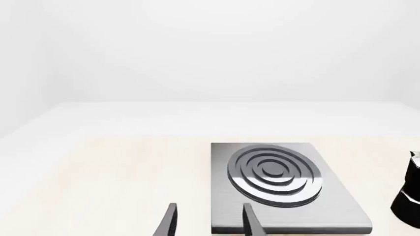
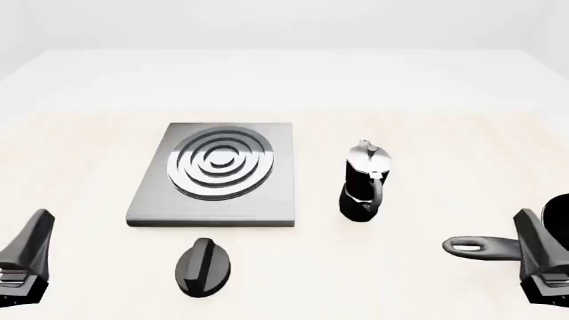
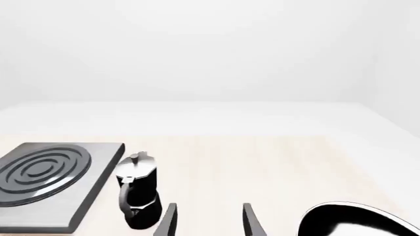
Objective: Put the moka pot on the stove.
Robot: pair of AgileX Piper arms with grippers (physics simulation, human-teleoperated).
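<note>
On the pale table (image 2: pixel 427 287), the moka pot (image 2: pixel 364 181) stands upright just right of the stove (image 2: pixel 213 175), apart from it and not on it.

My left gripper (image 1: pixel 206 221) hangs at the near left edge with its two fingers spread and nothing between them; in its wrist view the stove's near corner sits just behind one fingertip. My right gripper (image 3: pixel 208 221) hangs at the near right, likewise spread and empty, with the pot beside it toward the stove. The frying pan (image 2: pixel 498 245) lies by my right gripper, its long handle pointing left. A black oval knob (image 2: pixel 202 265) rests in front of the stove. I can read no brand, label or writing on any of these things.
</note>
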